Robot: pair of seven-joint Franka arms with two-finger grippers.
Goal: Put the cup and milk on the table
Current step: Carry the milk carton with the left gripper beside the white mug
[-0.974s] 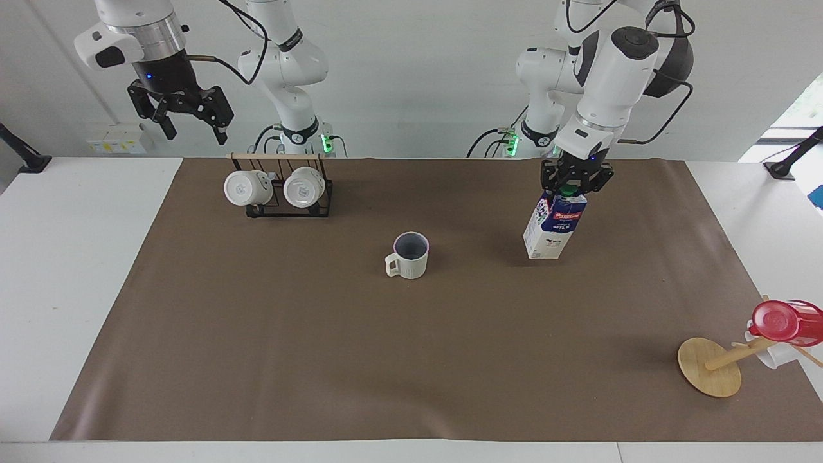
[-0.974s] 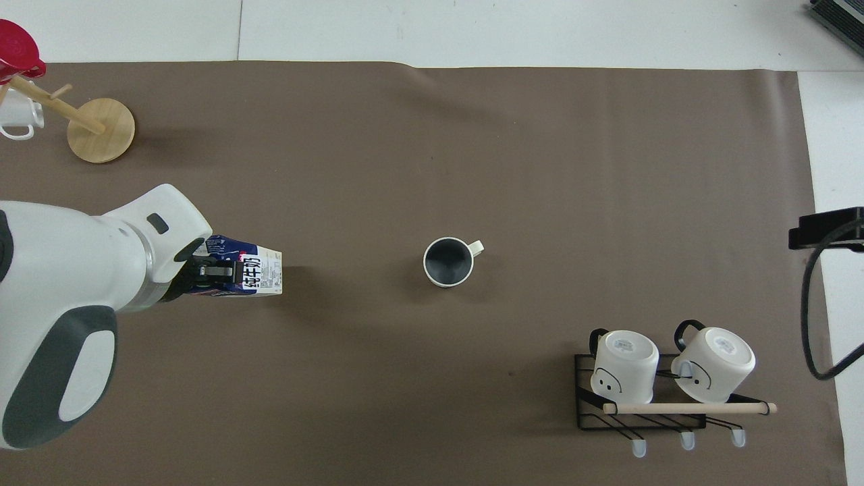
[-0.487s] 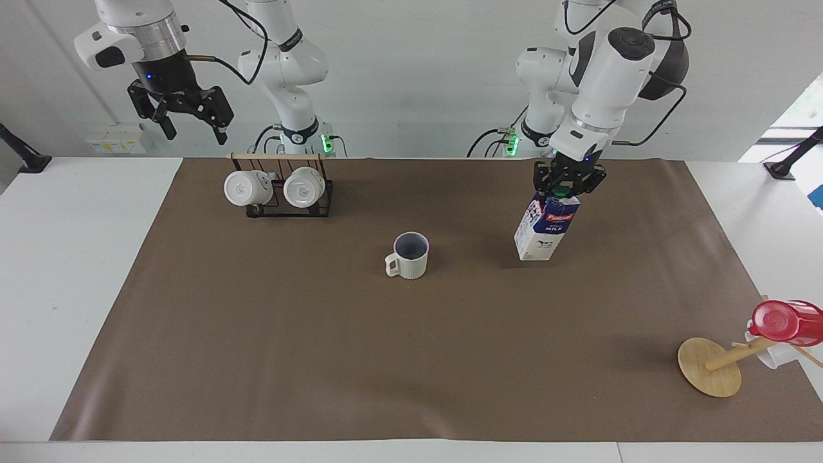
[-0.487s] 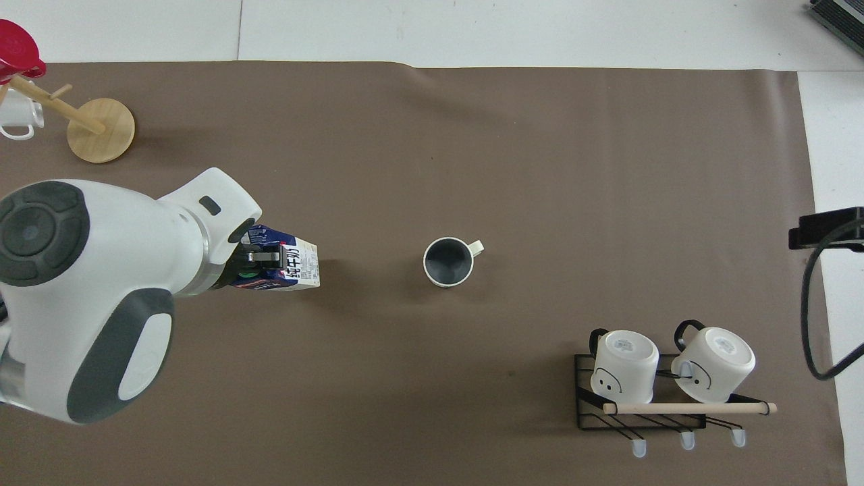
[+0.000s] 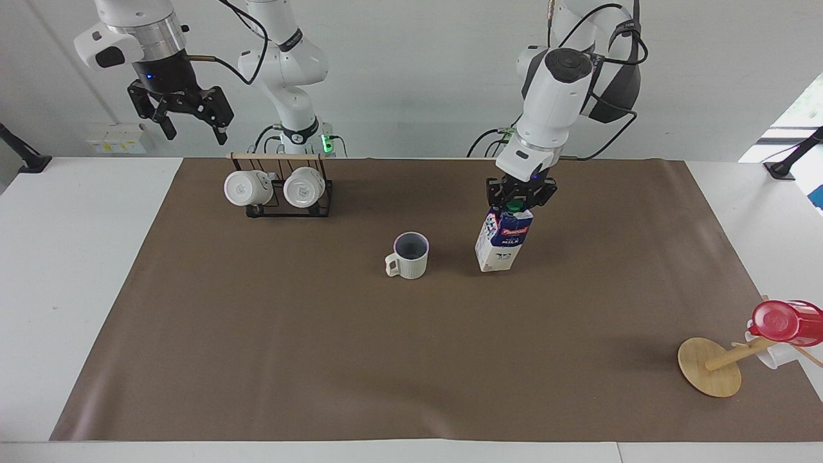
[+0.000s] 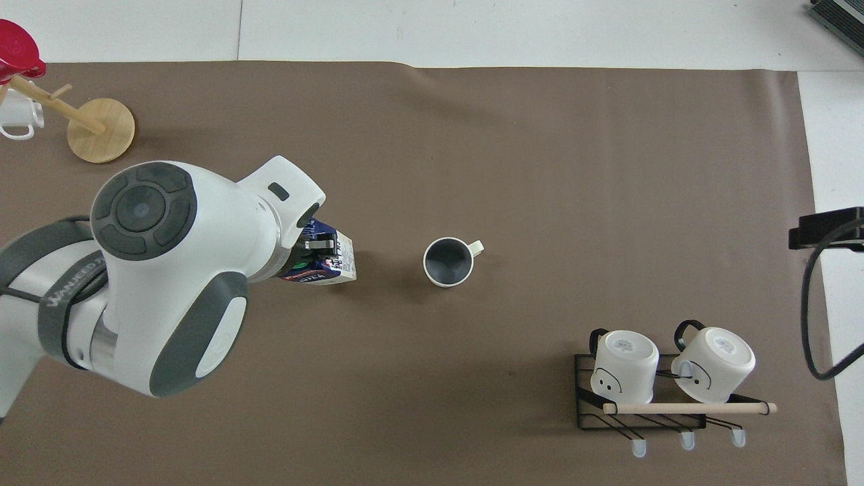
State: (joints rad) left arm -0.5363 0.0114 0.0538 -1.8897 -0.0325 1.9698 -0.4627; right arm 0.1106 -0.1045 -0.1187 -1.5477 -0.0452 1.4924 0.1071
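White wall at the back, white bench [image 5: 77, 270] with a brown sheet over most of it. Left claw [image 5: 521, 196] clamped on the top of the milk [image 5: 503, 239], carried in from the left arm's end over the last second and now just beside the cup [image 5: 408, 255], base at or barely above the sheet. Cup upright mid-sheet, already placed. Probably a little more carrying, then lowering and release left. Right claw [image 5: 186, 116] waiting high over the mug rack [image 5: 286, 186], fingers apart, empty. Rack with two white mugs nearer the robots than the cup; upright wooden stand [image 5: 710, 366] with red cup [image 5: 781, 321] well apart. Nothing between milk and cup.
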